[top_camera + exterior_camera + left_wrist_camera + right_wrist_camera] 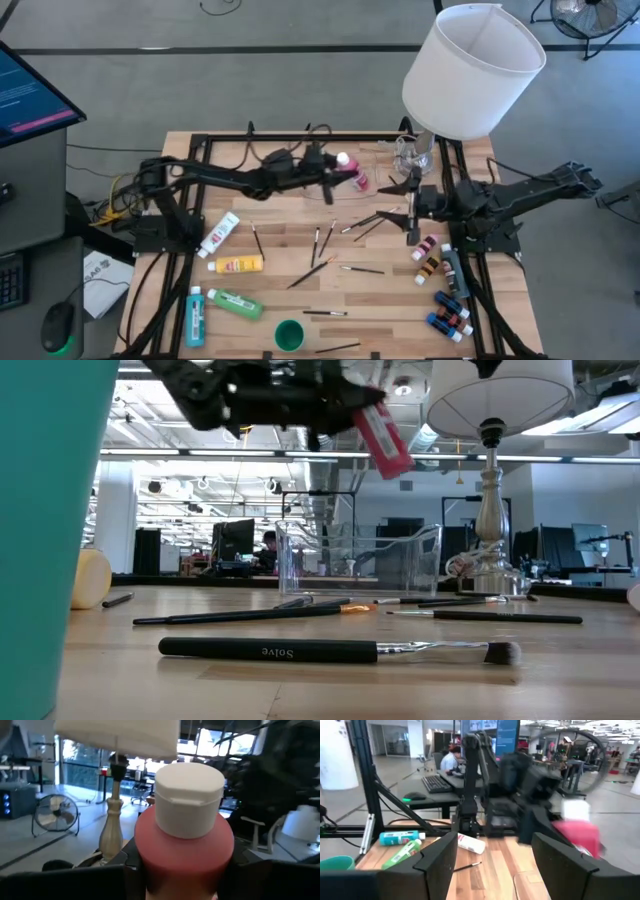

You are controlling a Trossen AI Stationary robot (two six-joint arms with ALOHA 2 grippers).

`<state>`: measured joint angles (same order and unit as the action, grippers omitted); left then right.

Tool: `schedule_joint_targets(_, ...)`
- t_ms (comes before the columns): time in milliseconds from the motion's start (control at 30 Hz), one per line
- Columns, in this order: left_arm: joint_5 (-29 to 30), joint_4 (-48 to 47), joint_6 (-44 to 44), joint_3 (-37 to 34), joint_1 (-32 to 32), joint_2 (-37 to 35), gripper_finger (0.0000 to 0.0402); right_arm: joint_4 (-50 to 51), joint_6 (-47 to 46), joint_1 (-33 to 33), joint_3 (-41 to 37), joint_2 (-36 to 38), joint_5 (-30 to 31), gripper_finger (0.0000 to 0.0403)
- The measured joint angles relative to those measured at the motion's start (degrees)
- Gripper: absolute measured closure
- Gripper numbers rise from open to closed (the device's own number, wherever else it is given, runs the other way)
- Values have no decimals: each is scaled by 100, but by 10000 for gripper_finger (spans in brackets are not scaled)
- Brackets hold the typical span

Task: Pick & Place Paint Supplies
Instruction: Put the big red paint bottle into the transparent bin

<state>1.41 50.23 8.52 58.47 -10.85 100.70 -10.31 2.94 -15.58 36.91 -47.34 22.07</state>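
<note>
From above, left gripper (345, 176) has its jaws clamped on the pink paint bottle (352, 172), up off the worktop (300, 240) near the clear tray (405, 160). Right wrist cam: right gripper (492, 865) jaws apart, empty

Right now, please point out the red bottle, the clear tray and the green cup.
red bottle (185, 847): left wrist view, on its body.
clear tray (360, 565): low view, on its front wall.
green cup (289, 335): high view, on its rim.
</note>
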Motion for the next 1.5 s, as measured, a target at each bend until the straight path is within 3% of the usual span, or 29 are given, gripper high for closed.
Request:
schedule_joint_targets(267, 454, -1048, 122, 1231, -341, 1019, 302, 368, 39, -178, -168, 552, -12, 154)
schedule_joint_targets(433, 1229, -1694, 91, 1747, -304, 1371, 302, 693, 81, -280, -168, 820, -14, 154)
schedule_joint_targets(1033, 2182, -2056, 242, 2152, -312, 1714, 301, 986, 306, -272, -168, 1070, -16, 154)
schedule_joint_targets(1500, 2648, -2030, 381, 2583, -192, 2502, 301, 955, 363, -268, -168, 1067, -18, 154)
